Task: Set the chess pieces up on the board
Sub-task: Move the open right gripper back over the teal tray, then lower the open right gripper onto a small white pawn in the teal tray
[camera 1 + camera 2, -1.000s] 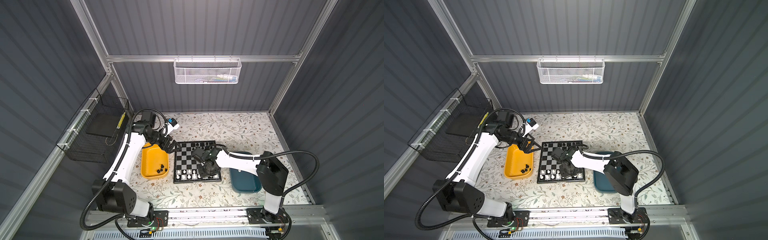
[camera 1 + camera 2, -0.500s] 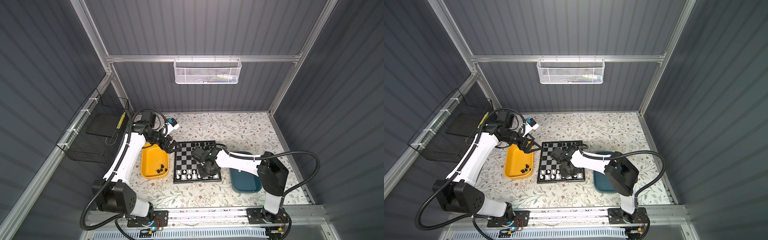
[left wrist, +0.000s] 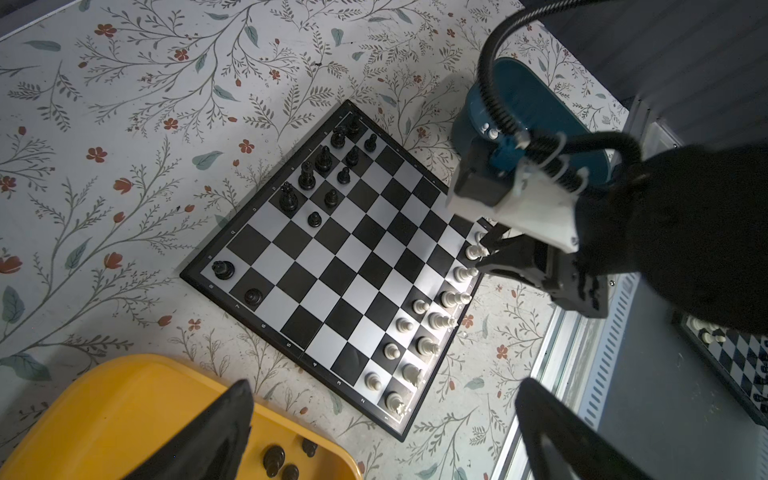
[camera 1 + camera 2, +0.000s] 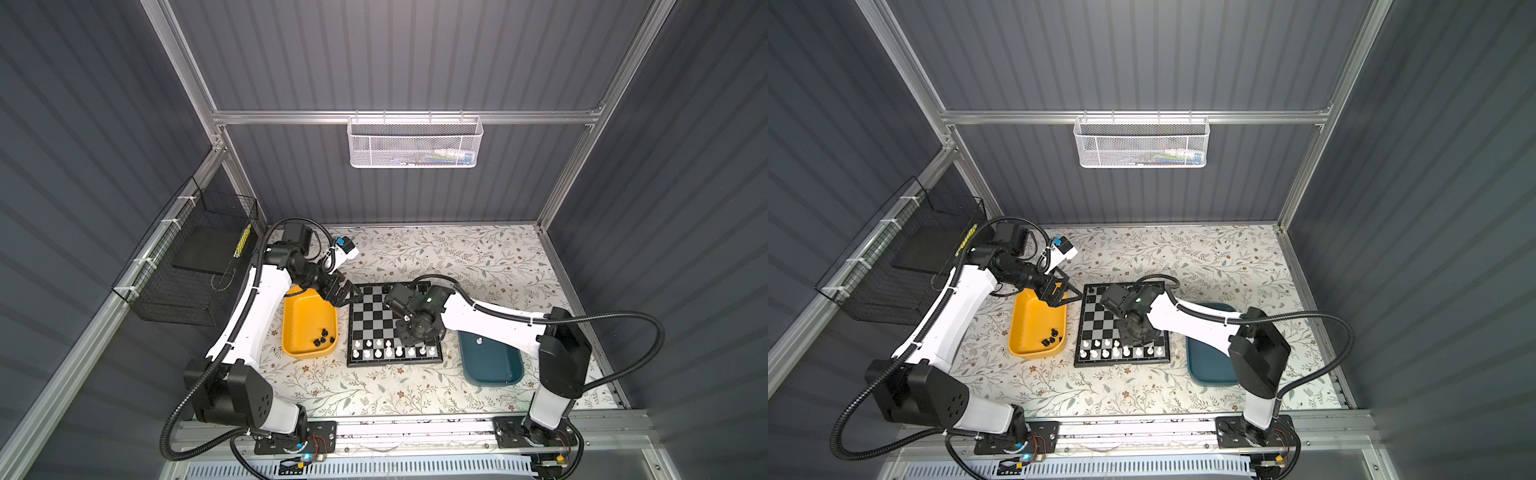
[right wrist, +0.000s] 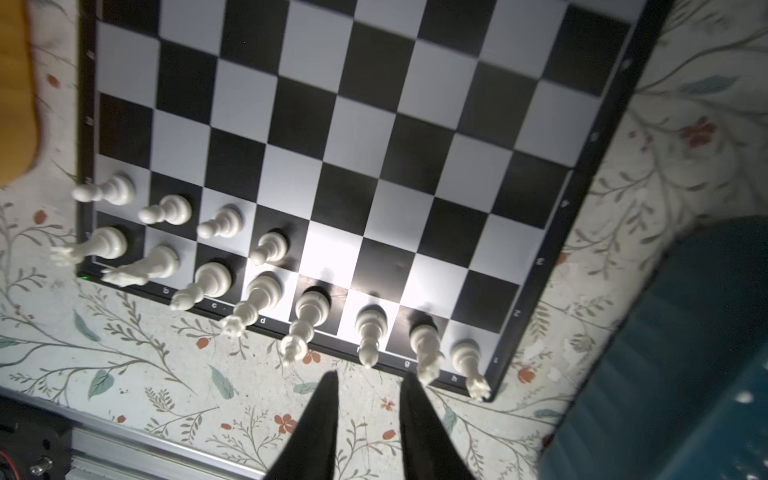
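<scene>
On the flowery table cover (image 4: 415,390), the right gripper (image 5: 370,376) points down over the black-and-silver square chessboard (image 5: 353,124), barely open, empty; the left gripper (image 3: 384,381) gapes wide, empty.

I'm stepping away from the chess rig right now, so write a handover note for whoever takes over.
Left gripper: jaws open, empty, hovering between the yellow tray and the far-left corner of the board.
Right gripper: jaws slightly apart, empty, over the board's white side.
Done: white back row full, four white pawns, twelve black chessmen placed.
Left: loose black pieces in the yellow tray, a white piece in the teal tray.
</scene>
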Robot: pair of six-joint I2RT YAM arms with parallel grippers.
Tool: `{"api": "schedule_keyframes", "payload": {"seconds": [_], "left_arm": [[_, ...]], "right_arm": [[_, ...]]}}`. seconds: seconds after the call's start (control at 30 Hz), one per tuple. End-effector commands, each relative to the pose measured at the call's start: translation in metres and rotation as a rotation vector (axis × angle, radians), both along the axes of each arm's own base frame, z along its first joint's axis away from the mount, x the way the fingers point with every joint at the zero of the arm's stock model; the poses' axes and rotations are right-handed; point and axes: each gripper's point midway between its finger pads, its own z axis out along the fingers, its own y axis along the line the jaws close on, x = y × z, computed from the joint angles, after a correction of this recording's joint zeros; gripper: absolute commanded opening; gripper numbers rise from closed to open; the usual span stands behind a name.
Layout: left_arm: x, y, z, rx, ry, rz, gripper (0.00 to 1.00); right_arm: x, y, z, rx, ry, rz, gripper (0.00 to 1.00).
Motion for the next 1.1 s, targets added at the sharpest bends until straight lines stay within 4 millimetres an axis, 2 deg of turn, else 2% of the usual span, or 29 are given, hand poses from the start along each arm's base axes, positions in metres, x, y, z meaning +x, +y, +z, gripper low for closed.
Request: {"api": "schedule_keyframes", "payload": {"seconds": [0.0, 0.1, 0.27, 0.47, 0.57, 0.77, 1.07], "left_arm": [[-0.004, -0.002, 0.002, 0.001, 0.016, -0.026, 1.00], [-0.003, -0.003, 0.002, 0.000, 0.018, -0.028, 0.99], [-0.004, -0.002, -0.001, 0.004, 0.032, -0.031, 1.00], [-0.006, -0.003, -0.003, 0.000, 0.036, -0.041, 1.00], [-0.007, -0.004, -0.003, -0.002, 0.039, -0.047, 1.00], [-0.010, -0.003, -0.004, 0.000, 0.042, -0.047, 0.99], [-0.010, -0.007, 0.000, -0.018, 0.046, -0.057, 1.00]], "right_arm": [[0.020, -0.040, 0.042, -0.033, -0.105, -0.063, 0.29], [0.031, -0.076, 0.049, -0.044, -0.130, -0.134, 0.28], [0.037, -0.144, 0.035, -0.073, -0.105, -0.274, 0.25], [0.033, -0.193, 0.008, -0.041, -0.042, -0.404, 0.25], [0.028, -0.206, -0.006, -0.048, -0.012, -0.439, 0.25], [0.026, -0.215, -0.029, -0.048, 0.029, -0.466, 0.25], [0.026, -0.219, -0.047, -0.050, 0.053, -0.477, 0.24]]}}
